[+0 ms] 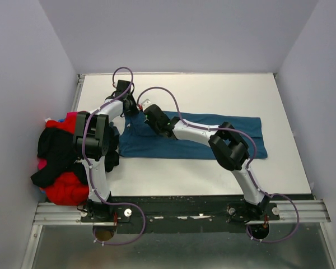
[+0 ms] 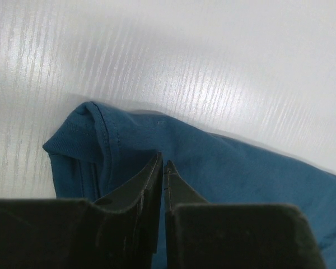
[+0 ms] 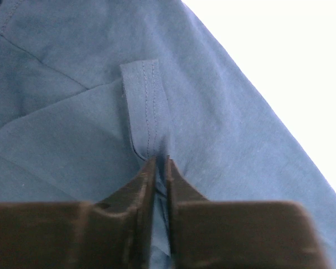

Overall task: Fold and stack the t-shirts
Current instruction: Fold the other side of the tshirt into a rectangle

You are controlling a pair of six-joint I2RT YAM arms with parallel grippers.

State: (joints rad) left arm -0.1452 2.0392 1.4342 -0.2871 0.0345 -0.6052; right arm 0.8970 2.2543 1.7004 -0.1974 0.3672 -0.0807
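Left hand point(image 2: 163, 164) and right hand point(image 3: 158, 161): both pinched narrow on cloth of the teal shirt point(image 1: 162, 147), close together at its far-left corner.

Far left, at the counter point(image 1: 213, 92) edge: pile of shirts point(image 1: 64, 185), red and black with some magenta showing, bunched and unfolded. It sits beside the left arm, probably waiting its turn.

Left hand: tips closed on the cloth just inside a rounded, ribbed edge point(image 2: 81, 120), which looks like the collar or a rolled corner. Cloth rises slightly toward the tips, so I judge it gripped, not merely touched.

Right hand: tips closed at the base of a stitched hem strip point(image 3: 145, 103) that lies folded over on the body of the shirt, likely a sleeve hem.

Right of the hands, the shirt runs flat across the counter as a long band, apparently already folded lengthwise. The paired grip at one end suits carrying that end over toward the other — the next fold, by my reading. Nothing is stacked yet.
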